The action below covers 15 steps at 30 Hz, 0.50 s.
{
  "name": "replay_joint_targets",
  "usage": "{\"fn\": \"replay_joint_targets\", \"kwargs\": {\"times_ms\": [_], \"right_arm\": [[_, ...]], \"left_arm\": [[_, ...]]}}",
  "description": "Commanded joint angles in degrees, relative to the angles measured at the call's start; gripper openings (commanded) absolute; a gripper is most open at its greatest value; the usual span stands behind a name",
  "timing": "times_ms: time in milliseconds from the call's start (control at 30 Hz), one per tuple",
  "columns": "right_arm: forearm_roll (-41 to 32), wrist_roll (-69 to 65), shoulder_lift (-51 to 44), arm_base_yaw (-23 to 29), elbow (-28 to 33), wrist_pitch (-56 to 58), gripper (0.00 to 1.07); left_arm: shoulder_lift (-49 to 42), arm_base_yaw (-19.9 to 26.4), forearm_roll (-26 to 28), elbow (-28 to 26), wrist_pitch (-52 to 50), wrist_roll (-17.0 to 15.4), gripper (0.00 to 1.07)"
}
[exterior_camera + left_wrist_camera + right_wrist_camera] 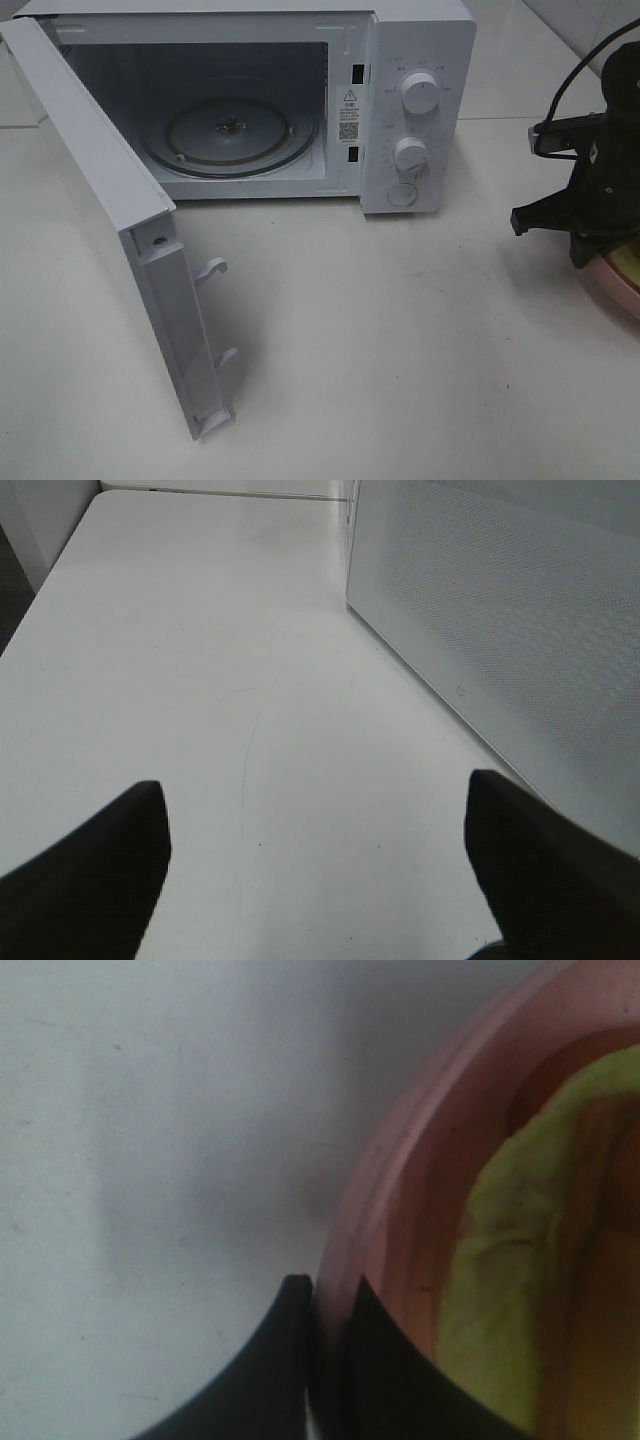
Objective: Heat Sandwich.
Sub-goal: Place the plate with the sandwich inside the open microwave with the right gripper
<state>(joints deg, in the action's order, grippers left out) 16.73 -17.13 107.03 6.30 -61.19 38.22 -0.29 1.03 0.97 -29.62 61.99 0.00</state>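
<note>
The sandwich (520, 1290), with pale yellow-green filling showing, lies on the pink plate (400, 1160); a sliver of it shows at the right edge of the high view (630, 262). My right gripper (322, 1360) is shut on the plate's rim, one finger outside and one inside. In the high view it (588, 255) sits at the plate's (612, 288) far-left edge. The white microwave (420, 100) stands open, its glass turntable (235, 135) bare. My left gripper (318, 880) is open and empty over the table, out of the high view.
The microwave door (120, 230) swings far out toward the front left, latch hooks facing right. Its outer face (500, 630) stands close beside my left gripper. The white table (400, 350) lies between door and plate. Cables (575, 75) hang by the right arm.
</note>
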Motion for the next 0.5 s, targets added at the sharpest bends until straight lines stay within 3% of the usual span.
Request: {"fn": "replay_joint_targets", "kwargs": {"times_ms": [33,500], "right_arm": [[-0.7,1.6,-1.5,-0.2,0.3,2.5,0.00],[-0.7,5.4,-9.2,-0.1,0.3,9.2,0.00]], "left_arm": [[-1.0,-0.3,0.1,0.1,-0.7,0.0,0.76],[-1.0,-0.3,0.1,0.1,-0.7,0.0,0.76]]}}
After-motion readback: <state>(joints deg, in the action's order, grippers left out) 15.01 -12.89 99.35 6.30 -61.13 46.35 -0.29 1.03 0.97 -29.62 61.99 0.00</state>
